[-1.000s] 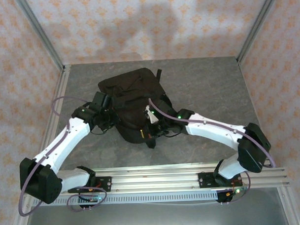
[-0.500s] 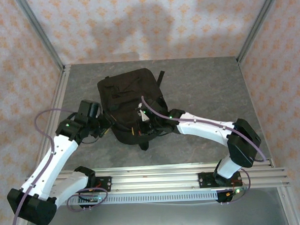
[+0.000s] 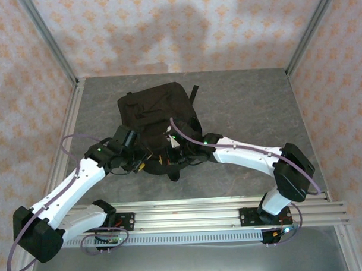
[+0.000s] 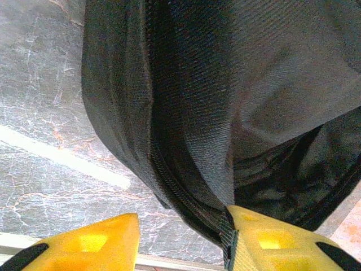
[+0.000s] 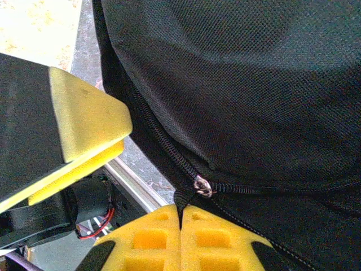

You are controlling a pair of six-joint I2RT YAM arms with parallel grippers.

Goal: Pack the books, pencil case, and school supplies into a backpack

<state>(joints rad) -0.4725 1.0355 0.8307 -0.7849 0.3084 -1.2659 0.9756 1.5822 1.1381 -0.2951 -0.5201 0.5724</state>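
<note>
**Operator:** Which step is in hand?

**Technician:** Judged to be zip handling on the backpack (image 3: 153, 109). It lies mid-table (image 3: 245, 103), with its near edge between the two arms. The right gripper (image 5: 180, 226) is fully closed, its pads pinching a black fabric tab (image 5: 179, 200) just below the zip slider (image 5: 202, 186). The left gripper (image 4: 180, 245) stands partly open and holds nothing. One fingertip (image 4: 265, 243) touches the backpack's seam, and the other is over bare table.

**Operator:** What does the next move call for?

**Technician:** Probably this: close the left gripper on the fabric edge to brace it, then draw the tab along the zip track with the right. Keep the pull in line with the teeth, because soft fabric is likely to bunch. Whether the zip is being opened or shut cannot be told.

**Operator:** Quantities?

**Technician:** Backpack: one. Zip slider: one. Fabric tab: one. Grippers: two. What the backpack holds cannot be told.
</note>
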